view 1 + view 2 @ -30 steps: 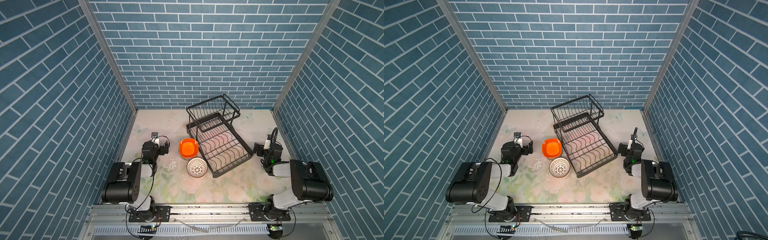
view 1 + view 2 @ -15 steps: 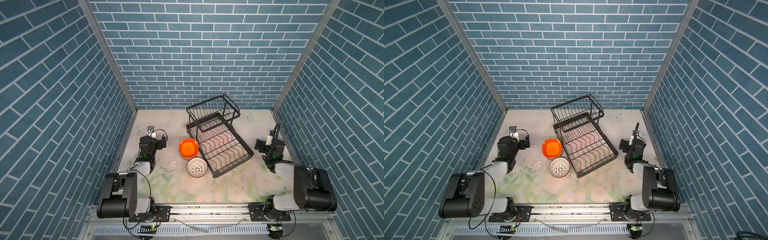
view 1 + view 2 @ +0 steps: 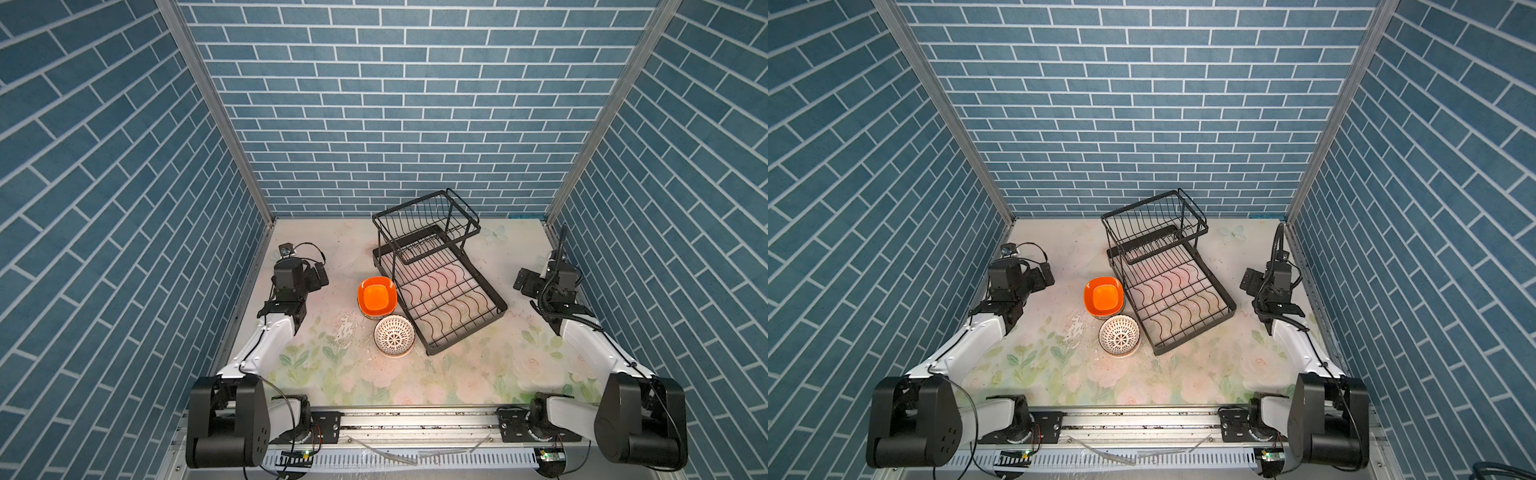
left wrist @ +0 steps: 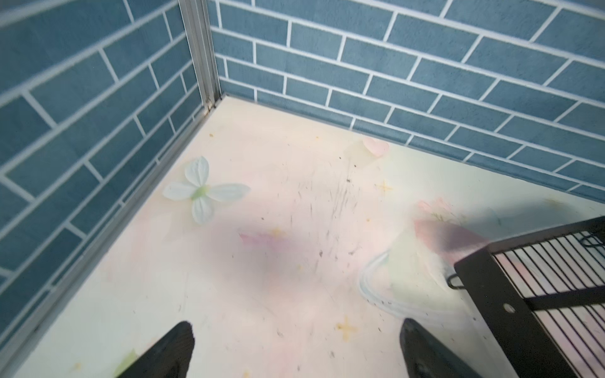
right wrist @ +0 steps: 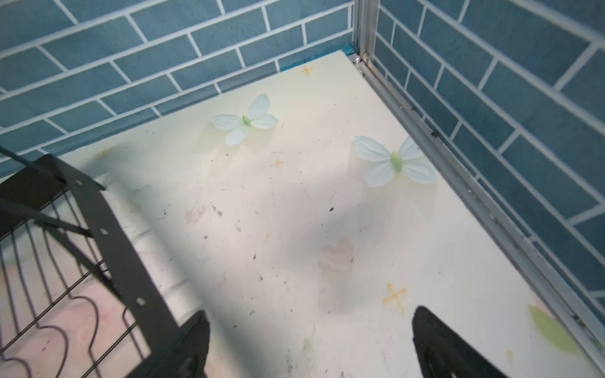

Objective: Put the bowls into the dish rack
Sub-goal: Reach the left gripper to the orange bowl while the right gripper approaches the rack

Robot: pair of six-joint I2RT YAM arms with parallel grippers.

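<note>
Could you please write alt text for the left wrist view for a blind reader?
The left gripper, open and empty, points at a floral table near the corner of two blue brick walls. One corner of the black wire dish rack shows at the edge.

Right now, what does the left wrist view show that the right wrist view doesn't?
Left wrist only: one butterfly print and a rack corner with straight wires. Right wrist only: two butterfly prints and the rack's wavy dividers. Shared: part of the rack, the table, blue brick walls, and wide-open jaws, left gripper and right gripper. Neither shows the bowls.
</note>
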